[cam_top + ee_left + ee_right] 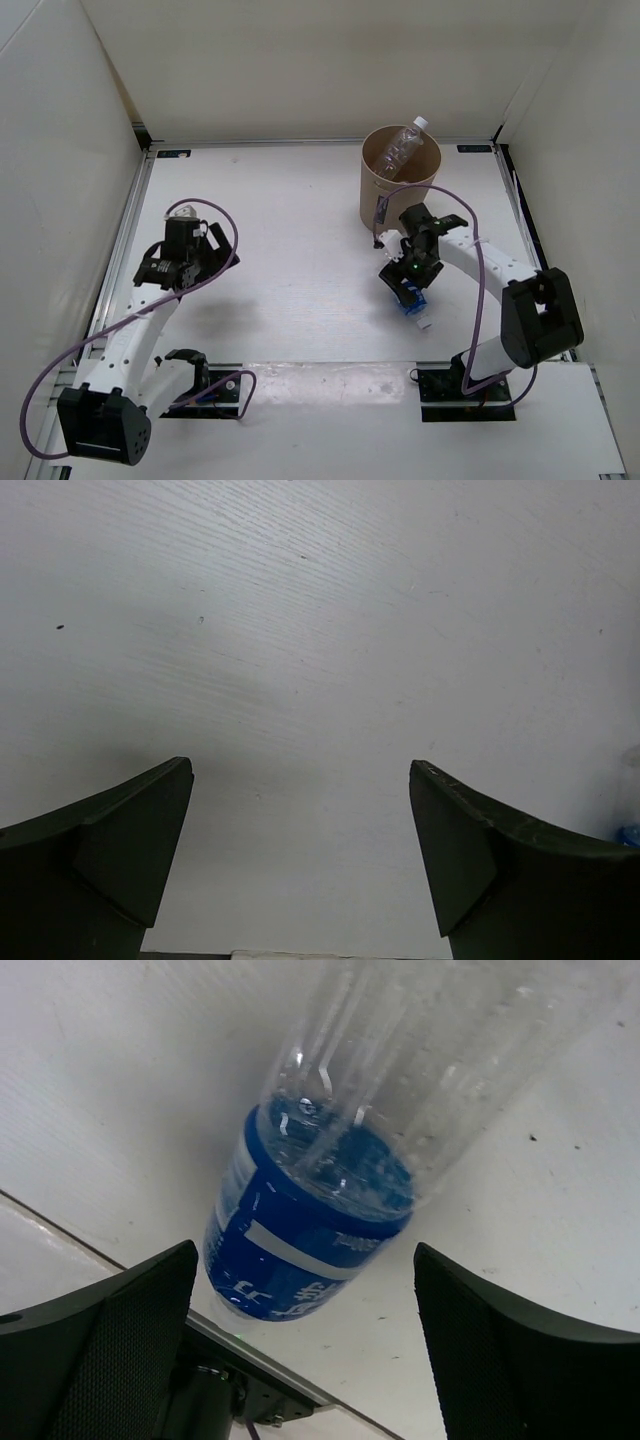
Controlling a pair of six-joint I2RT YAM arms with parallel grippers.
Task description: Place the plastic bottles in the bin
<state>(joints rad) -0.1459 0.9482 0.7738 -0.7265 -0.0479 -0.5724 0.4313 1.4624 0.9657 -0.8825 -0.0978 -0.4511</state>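
The tan round bin (388,200) stands at the back right of the table. A slim clear bottle with a white cap (405,146) leans inside it, neck sticking over the rim. The clear bottle with a blue label (413,303) lies on the table; in the right wrist view it (300,1245) lies just ahead of and between the fingers. My right gripper (404,280) (303,1250) is open above it, not closed on it. My left gripper (186,222) (300,770) is open and empty over bare table. The orange bottle is out of view.
White walls enclose the table on the left, back and right. A metal rail (290,1385) runs along the table's near strip below the right gripper. Purple cables (225,235) loop off both arms.
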